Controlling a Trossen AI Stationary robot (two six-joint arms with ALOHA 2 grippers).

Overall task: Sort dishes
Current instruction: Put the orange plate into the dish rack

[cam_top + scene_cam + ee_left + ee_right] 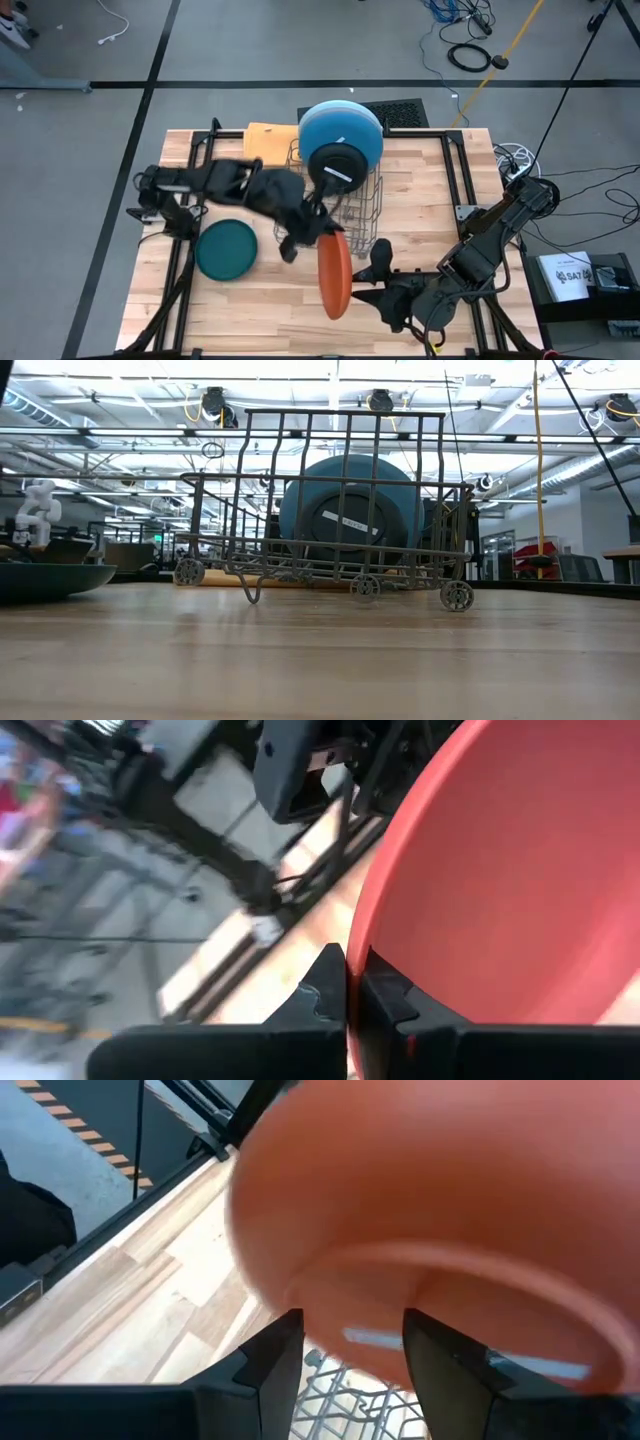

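Clearly the left gripper (345,990) is clamped on the rim of the orange plate (336,272), its two dark fingers (320,995) pinched together with the thin edge between them, so the plate hangs on edge above the table in front of the wire rack (352,205). Holding it by the rim keeps it upright, which looks like the pose needed either for a handover or for slotting it between the rack's wires. The right gripper (345,1342) sits just beside the plate's underside with its fingers spread apart, holding nothing; I judge it is placed to receive or steady the plate. Outward from there, a black plate (336,163) and a larger blue plate (345,128) behind it already stand upright in the rack, smaller in front of larger. A dark teal plate (226,250) lies flat on the wooden table (260,320), left of the rack and not yet sorted. An orange-yellow cloth (268,142) rests behind the rack
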